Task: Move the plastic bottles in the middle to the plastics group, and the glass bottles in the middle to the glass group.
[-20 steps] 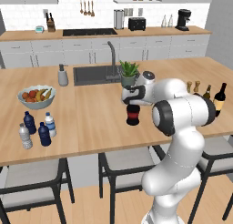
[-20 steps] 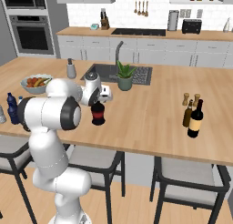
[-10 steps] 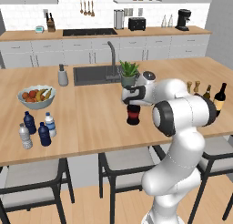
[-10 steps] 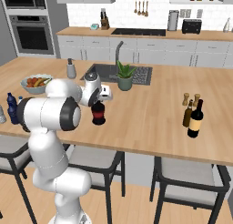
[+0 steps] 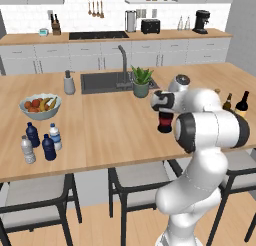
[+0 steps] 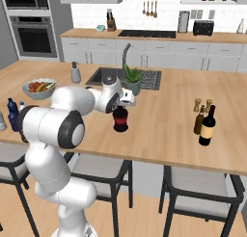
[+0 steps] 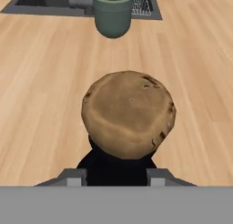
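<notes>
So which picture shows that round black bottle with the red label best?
The right base view: the black bottle stands clear, body and label visible. In the left base view the arm partly covers it. The hand view looks down on its brown stopper.

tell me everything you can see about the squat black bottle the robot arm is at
The squat black bottle has a wide, round, glossy dark body with a red label, and a brown cork-like stopper on top. It stands upright on the wooden island counter, in front of the potted plant. The gripper is shut on its neck, one finger on each side, just below the stopper.
</notes>
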Robot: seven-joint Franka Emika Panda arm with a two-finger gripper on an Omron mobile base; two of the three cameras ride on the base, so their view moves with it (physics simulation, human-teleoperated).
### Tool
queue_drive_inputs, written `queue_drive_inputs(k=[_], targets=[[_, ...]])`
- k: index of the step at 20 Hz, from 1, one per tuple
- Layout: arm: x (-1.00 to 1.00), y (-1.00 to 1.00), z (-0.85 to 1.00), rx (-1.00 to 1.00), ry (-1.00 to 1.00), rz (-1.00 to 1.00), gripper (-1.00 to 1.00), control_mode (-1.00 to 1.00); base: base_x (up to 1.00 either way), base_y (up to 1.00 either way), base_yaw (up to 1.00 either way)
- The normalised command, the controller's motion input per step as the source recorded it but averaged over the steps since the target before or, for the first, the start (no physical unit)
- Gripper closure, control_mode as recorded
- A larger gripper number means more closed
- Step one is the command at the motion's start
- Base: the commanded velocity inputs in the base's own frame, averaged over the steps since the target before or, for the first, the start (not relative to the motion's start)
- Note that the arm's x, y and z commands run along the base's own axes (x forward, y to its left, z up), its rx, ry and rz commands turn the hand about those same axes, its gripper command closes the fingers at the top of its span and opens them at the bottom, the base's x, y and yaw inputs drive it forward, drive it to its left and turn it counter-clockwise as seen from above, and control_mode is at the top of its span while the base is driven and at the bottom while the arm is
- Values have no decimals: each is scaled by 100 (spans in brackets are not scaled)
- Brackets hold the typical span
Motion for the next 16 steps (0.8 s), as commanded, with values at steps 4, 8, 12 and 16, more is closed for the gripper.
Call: queue_drive_inputs(k=[4, 8, 12, 16], targets=[[0, -100, 5, 2, 0, -33, 100, -100, 0, 0, 0], [-2, -100, -1, 3, -1, -35, 100, -100, 0, 0, 0], [-6, -100, 0, 5, -10, -34, 100, -100, 0, 0, 0], [0, -100, 0, 8, -17, -32, 100, -100, 0, 0, 0]])
